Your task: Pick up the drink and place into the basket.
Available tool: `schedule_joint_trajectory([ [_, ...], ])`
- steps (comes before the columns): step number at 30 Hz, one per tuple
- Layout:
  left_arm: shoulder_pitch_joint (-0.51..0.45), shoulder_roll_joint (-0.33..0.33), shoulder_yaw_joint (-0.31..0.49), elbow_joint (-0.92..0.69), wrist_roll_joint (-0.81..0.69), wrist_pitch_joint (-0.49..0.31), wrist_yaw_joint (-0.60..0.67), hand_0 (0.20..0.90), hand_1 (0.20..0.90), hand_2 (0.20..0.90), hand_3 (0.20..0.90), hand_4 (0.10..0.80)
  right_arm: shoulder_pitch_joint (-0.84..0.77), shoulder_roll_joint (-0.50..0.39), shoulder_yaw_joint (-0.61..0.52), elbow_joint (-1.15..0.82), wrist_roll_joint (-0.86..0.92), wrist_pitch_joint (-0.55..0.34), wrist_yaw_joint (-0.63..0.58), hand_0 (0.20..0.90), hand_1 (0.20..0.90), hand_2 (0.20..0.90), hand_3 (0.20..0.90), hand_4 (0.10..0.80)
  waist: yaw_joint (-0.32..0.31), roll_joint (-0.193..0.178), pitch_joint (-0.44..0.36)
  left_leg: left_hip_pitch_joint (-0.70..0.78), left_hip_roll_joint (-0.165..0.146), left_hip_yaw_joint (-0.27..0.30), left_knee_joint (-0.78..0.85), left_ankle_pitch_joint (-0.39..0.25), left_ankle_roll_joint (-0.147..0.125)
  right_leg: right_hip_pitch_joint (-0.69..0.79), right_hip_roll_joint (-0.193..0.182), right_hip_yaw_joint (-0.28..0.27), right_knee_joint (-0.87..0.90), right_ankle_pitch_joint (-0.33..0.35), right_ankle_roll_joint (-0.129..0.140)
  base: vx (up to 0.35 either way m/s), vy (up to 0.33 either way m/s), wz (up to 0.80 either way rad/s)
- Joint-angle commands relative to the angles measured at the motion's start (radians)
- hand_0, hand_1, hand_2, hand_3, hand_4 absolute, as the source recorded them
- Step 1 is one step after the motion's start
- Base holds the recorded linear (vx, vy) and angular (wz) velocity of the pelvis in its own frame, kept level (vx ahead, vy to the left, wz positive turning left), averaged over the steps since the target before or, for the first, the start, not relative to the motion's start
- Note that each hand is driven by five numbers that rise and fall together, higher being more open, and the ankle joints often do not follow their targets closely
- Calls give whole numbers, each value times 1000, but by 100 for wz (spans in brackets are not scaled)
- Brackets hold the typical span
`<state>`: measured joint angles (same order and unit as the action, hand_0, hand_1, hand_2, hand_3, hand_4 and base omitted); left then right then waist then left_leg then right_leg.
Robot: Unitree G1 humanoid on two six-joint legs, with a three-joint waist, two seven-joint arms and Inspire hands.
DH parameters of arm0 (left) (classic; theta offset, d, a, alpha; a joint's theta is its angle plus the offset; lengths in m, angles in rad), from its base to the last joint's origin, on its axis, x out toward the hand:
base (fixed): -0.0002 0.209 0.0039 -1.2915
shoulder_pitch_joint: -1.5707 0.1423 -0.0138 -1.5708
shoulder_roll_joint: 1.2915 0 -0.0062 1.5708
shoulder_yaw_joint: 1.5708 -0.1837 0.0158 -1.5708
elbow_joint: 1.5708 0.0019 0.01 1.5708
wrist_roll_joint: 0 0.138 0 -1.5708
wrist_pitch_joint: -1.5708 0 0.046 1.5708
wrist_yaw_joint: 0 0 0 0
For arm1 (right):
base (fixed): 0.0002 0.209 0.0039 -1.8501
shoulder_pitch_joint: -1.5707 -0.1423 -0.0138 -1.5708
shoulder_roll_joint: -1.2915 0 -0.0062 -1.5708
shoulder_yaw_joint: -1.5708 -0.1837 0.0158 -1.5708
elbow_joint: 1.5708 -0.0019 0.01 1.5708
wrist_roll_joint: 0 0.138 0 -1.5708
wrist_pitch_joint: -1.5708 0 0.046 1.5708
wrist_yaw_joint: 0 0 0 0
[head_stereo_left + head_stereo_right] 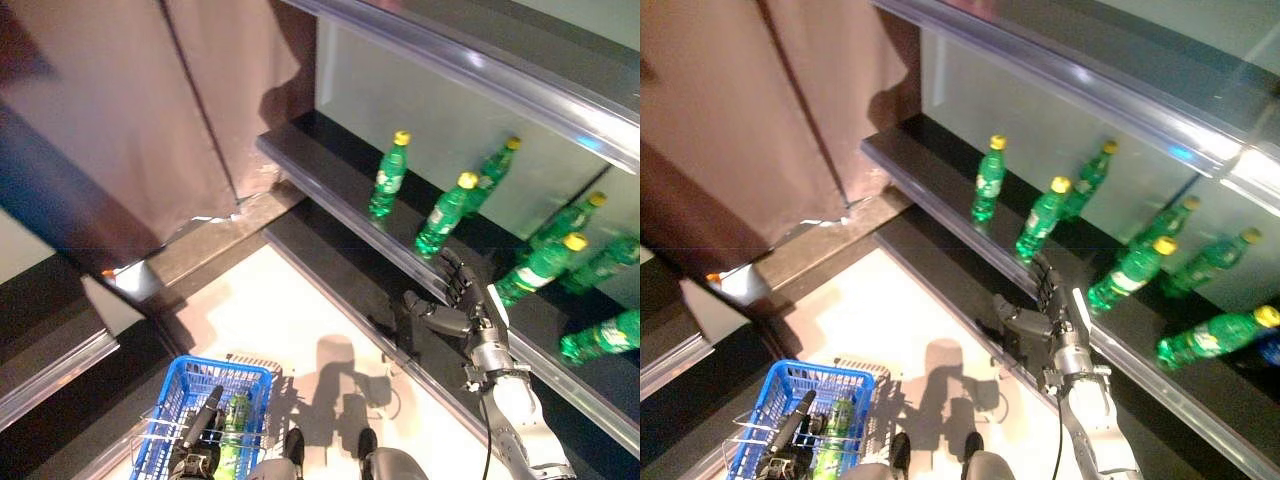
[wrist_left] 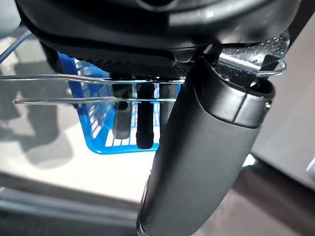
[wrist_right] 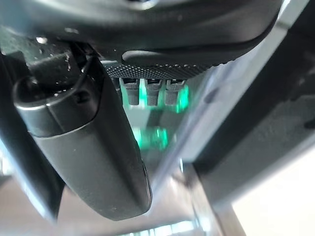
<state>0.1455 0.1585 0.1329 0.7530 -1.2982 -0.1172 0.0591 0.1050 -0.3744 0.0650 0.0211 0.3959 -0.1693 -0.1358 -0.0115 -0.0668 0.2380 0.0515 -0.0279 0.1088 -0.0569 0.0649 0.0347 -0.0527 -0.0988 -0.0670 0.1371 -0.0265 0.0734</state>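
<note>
Right robot hand (image 1: 462, 305), fingers straight and thumb spread apart, reaches up to the front edge of a dark shelf (image 1: 330, 175) where green soda bottles with yellow caps stand in a loose row. Its fingertips sit just beside the base of the nearest bottle (image 1: 443, 216), though contact cannot be confirmed from the head views; the right wrist view shows only green blurs beyond the extended fingers (image 3: 146, 92). Another bottle (image 1: 389, 176) stands farther along the shelf to the left, and several more (image 1: 541, 267) crowd the right end, backed by a pale glass panel that mirrors them.

Left robot hand (image 1: 200, 430) hangs low at the bottom of the scene, its fingers curled round the wire handle (image 2: 93, 88) of a blue plastic basket (image 1: 175, 400). One green bottle (image 1: 233, 425) already lies inside the basket, just beside that hand. A pale floor (image 1: 290, 330) spreads between basket and shelf, and a brown panel (image 1: 120, 120) fills the upper left.
</note>
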Motion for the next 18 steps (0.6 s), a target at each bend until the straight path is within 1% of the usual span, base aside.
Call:
schedule_joint_trajectory([
  [1, -72, 80, 38, -178, 48, -104, -151, 300, 300, 300, 200, 100, -61, 5, -54, -90, 2, -182, -39, 900, 900, 900, 900, 800, 9, 29, -100, -13, -79, -78, 112, -143, 23, -56, 26, 11, -63, 109, 47, 94, -215, 0],
  [6, -77, 64, 7, -201, 65, -79, -131, 300, 300, 300, 200, 100, -73, 17, -58, -69, -21, -194, -71, 900, 900, 900, 900, 800, 11, 30, -116, 5, -66, -78, 96, -144, 13, 6, 39, 5, -109, 91, 32, 83, -136, -1],
  [9, -74, 57, -7, -214, 77, -66, -130, 300, 300, 300, 200, 100, -79, 16, -63, -67, -24, -182, -68, 900, 900, 900, 900, 800, 9, 32, -120, 14, -57, -73, 91, -148, 6, 31, 48, 4, -129, 83, 24, 67, -98, 0],
  [12, -68, 56, -14, -217, 80, -60, -136, 300, 300, 300, 200, 100, -76, 12, -62, -67, -19, -168, -43, 900, 900, 900, 900, 800, 7, 34, -121, 18, -50, -68, 91, -150, 3, 42, 51, 4, -134, 76, 20, 59, -81, -2],
  [13, -62, 57, -15, -223, 84, -52, -138, 300, 300, 300, 200, 100, -69, 9, -55, -69, -10, -154, -2, 900, 900, 900, 900, 800, 5, 37, -120, 19, -47, -65, 92, -150, 0, 47, 52, 4, -136, 73, 19, 46, -60, 0],
  [14, -60, 58, -15, -223, 85, -49, -141, 300, 300, 300, 200, 100, -66, 6, -52, -71, -9, -147, 12, 900, 900, 900, 900, 800, 4, 37, -120, 19, -46, -64, 93, -150, -1, 49, 53, 5, -136, 72, 19, 48, -59, -1],
  [18, -56, 62, -16, -222, 88, -45, -146, 300, 300, 300, 200, 100, -55, -7, -45, -71, -14, -144, 27, 900, 900, 900, 900, 800, -4, 41, -115, 22, -42, -60, 93, -149, -4, 53, 57, 11, -136, 69, 19, 40, -33, -3],
])
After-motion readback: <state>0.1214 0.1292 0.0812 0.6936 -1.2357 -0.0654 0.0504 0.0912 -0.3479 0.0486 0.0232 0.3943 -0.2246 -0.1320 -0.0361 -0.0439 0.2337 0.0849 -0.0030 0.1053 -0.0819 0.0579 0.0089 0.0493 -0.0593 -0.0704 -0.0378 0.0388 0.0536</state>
